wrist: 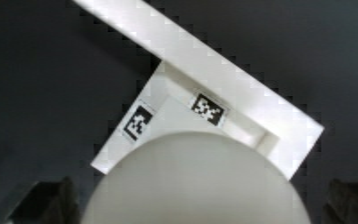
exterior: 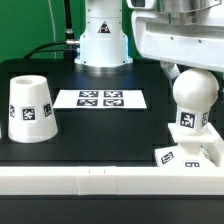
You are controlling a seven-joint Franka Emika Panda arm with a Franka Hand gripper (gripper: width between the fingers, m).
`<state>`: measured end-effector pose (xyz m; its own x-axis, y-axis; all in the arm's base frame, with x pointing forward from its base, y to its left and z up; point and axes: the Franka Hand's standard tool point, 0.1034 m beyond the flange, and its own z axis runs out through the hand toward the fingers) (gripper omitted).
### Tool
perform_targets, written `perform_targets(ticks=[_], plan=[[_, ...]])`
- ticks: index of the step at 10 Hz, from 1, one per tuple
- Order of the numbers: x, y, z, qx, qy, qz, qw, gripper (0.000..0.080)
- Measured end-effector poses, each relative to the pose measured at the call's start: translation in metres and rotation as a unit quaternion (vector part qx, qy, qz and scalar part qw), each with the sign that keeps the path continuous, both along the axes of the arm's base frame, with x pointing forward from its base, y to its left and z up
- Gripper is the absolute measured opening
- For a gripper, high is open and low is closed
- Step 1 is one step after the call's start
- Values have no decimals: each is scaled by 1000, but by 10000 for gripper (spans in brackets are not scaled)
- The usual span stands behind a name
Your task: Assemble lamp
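Bulb [wrist: 190, 178] looms close — hiding part of the stepped base [wrist: 172, 100] behind it.

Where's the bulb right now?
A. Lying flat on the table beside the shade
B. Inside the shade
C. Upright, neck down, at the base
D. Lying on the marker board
C: the bulb stands neck-down at the base on the exterior view's right, well apart from the shade and the marker board. The wrist view shows its round head over the base too.
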<state>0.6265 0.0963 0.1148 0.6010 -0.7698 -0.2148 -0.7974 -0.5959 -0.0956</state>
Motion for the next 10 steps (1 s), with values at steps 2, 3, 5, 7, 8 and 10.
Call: perform_targets(ticks=[2, 3, 5, 7, 8, 10], plan=[[0, 0, 0, 3, -14, 59, 998, 699], [0, 0, 0, 5, -22, 94, 995, 699], [-1, -3, -1, -2, -39, 188, 981, 699], [2, -6, 2, -11, -57, 277, 959, 699], [3, -8, 2, -15, -68, 336, 939, 699], [3, -5, 3, -21, -78, 401, 913, 699]])
